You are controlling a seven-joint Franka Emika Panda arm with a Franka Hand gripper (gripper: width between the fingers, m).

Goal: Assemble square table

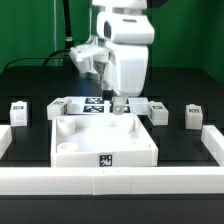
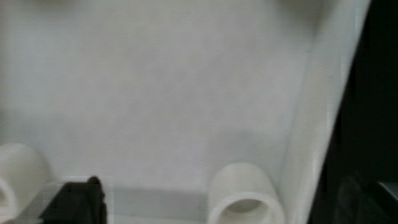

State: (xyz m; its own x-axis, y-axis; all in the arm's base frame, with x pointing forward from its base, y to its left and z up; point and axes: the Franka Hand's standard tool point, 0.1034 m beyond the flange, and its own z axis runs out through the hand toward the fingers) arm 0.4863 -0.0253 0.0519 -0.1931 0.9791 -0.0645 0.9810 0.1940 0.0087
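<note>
Black table (image 1: 25,142) holds the tabletop (image 1: 75,152) close against the rail (image 1: 110,182), likely so it cannot slide, while the gripper (image 1: 118,104) hangs wide and empty above its rim near the marker board (image 1: 93,103)

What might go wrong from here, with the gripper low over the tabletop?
The open gripper hangs at the far rim of the tabletop; descending, a finger might land on the rim rather than straddle it. That could shove the tabletop against the marker board just behind.
</note>
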